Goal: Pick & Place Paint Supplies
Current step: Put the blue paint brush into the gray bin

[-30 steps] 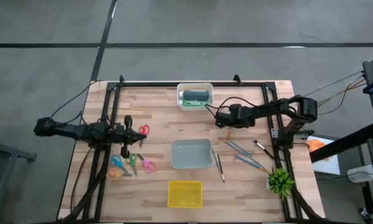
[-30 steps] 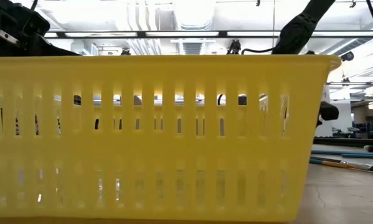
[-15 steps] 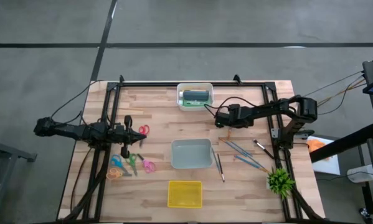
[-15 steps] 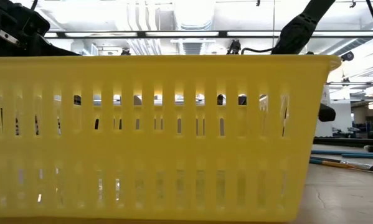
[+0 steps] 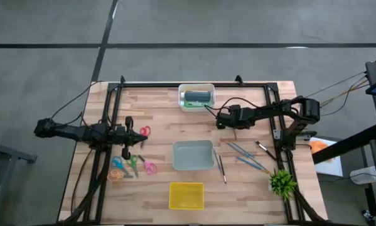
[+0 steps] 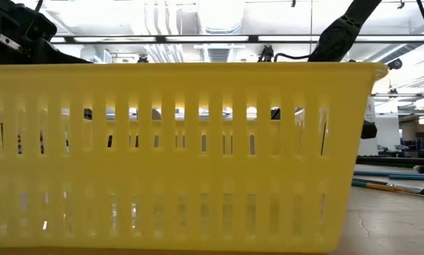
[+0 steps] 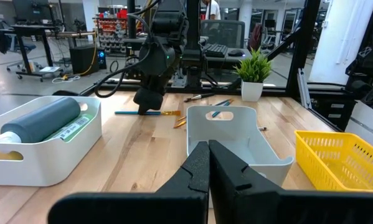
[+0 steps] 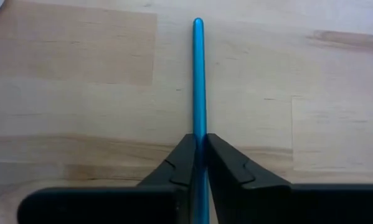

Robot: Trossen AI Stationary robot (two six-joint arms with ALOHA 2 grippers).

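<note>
Blue-handled brush lies on the wooden tabletop near the white bin, pinched in your right hand. Lift it straight and slowly, so the thin handle doesn't swivel.

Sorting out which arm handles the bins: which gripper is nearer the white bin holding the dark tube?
The right. The right gripper, shut on a blue-handled paintbrush, sits just beside the white bin. The left gripper waits, shut, farther off by the scissors.
</note>
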